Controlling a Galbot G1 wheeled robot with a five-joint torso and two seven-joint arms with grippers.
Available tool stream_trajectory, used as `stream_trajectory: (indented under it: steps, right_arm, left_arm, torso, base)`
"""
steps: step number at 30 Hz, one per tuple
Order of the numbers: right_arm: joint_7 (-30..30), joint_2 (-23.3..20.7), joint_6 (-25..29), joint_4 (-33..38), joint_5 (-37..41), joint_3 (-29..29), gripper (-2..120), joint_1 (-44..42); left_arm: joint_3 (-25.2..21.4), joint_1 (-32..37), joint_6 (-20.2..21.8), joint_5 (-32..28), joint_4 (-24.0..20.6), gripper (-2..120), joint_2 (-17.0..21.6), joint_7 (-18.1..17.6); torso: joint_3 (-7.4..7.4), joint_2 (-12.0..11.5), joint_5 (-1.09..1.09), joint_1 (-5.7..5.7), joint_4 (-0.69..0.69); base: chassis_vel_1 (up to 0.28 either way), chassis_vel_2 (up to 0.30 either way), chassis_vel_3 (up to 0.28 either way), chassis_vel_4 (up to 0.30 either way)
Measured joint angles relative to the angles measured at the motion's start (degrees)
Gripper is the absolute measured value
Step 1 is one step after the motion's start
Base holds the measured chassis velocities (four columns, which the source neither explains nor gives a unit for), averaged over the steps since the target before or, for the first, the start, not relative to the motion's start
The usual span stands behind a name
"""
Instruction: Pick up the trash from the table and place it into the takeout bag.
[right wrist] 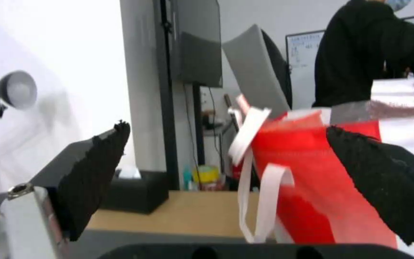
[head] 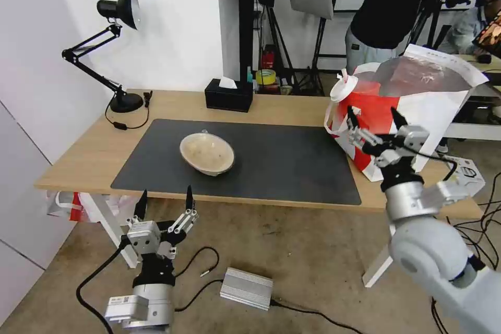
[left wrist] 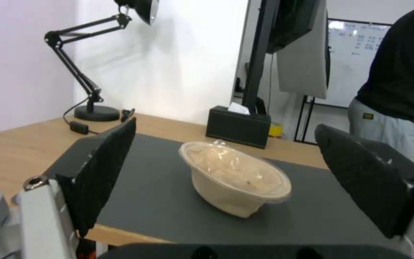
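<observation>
At centre frame, the beige bowl (head: 207,153) rests tilted on the grey mat (head: 292,167) of the table (head: 78,156). Left gripper (head: 165,203), jaws apart and empty, hovers lower left, short of the table edge. Right gripper (head: 377,115), also spread and empty, is before the takeout bag (head: 417,99) at right. Judged step: moving the right gripper near the bag, the left held still; the next move calls for a reach forward over the table edge. A tissue box (head: 228,95) and a lamp (head: 117,52) stand well behind, clear of the path.

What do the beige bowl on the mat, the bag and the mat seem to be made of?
The shallow beige soiled bowl looks like matte moulded pulp or fibre, with a clear, glossy plastic film or lid over its top; the material is uncertain. The boxy red-and-white takeout bag seems a smooth coated fabric; its shiny silver lining suggests foil. The dark grey mat appears soft and matte, perhaps felt or leatherette.
</observation>
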Motion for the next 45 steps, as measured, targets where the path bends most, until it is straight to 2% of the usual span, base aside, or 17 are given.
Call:
stream_trajectory:
  steps: [22, 45]
  right_arm:
    - [1.78, 4.74, -1.56, 4.36, -8.50, 1.15, 100, -13.68]
    - [3.63, 8.94, -2.72, 6.37, -17.37, 0.24, 100, -24.07]
  left_arm:
    - [0.05, 0.27, 0.00, 0.10, -0.16, 100, -0.02, 0.00]
    - [-0.10, 0.71, 0.00, 0.12, -0.76, 100, -0.14, 0.03]
  torso:
    - [0.00, -0.01, 0.00, 0.00, 0.00]
    - [0.00, -0.01, 0.00, 0.01, 0.00]
  base:
    - [0.000, 0.000, 0.000, 0.000]
    - [0.000, 0.000, 0.000, 0.000]
